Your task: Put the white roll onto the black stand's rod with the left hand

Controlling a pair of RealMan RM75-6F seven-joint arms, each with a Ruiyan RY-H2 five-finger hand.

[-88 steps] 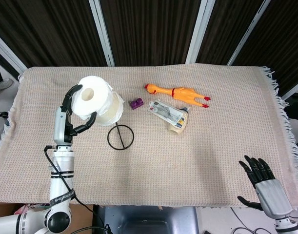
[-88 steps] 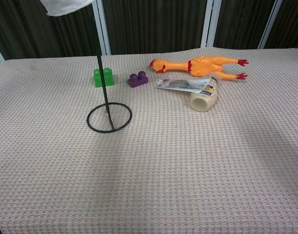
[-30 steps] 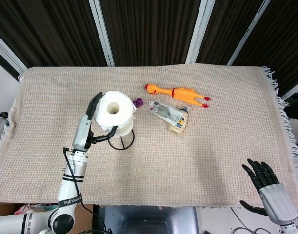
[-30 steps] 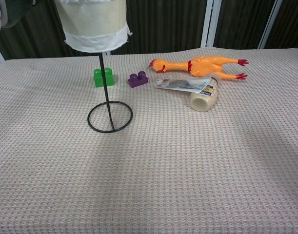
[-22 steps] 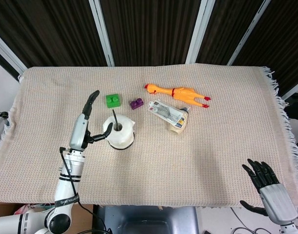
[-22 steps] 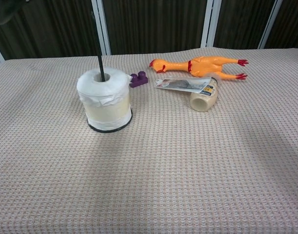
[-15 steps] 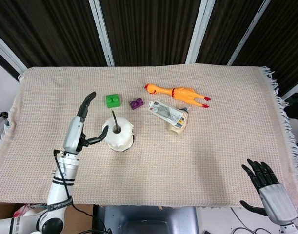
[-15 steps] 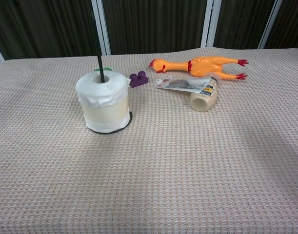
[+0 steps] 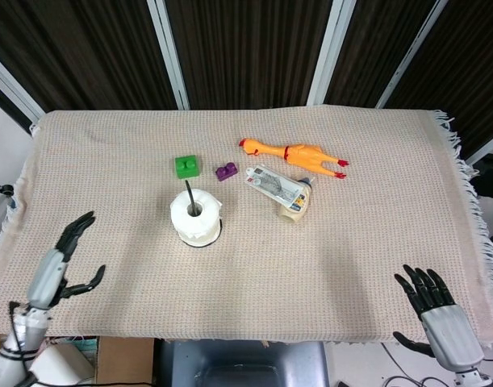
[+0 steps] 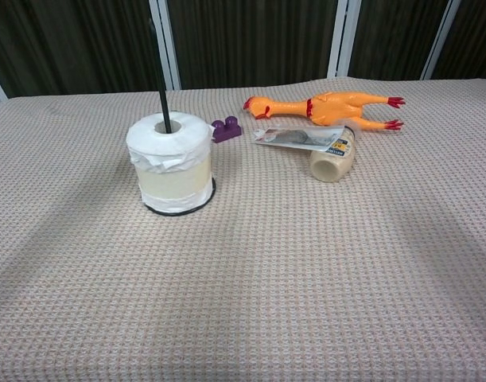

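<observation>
The white roll (image 9: 196, 218) (image 10: 172, 163) sits upright on the black stand, whose rod (image 10: 160, 79) pokes up through the roll's core. The stand's ring base (image 10: 179, 210) shows around the roll's bottom. My left hand (image 9: 59, 264) hovers at the table's front left edge, well clear of the roll, fingers spread and holding nothing. My right hand (image 9: 434, 310) is off the front right corner, fingers apart and empty. Neither hand appears in the chest view.
A green block (image 9: 186, 166) and a purple block (image 9: 225, 171) (image 10: 225, 129) lie behind the roll. To the right are a rubber chicken (image 9: 293, 153) (image 10: 322, 107) and a tube with a flat packet (image 9: 285, 192) (image 10: 322, 151). A woven cloth (image 9: 327, 266) covers the table.
The left hand carried the roll over the stand, let it slide down the rod, released it, and drew back to the front left edge. The right hand barely moved.
</observation>
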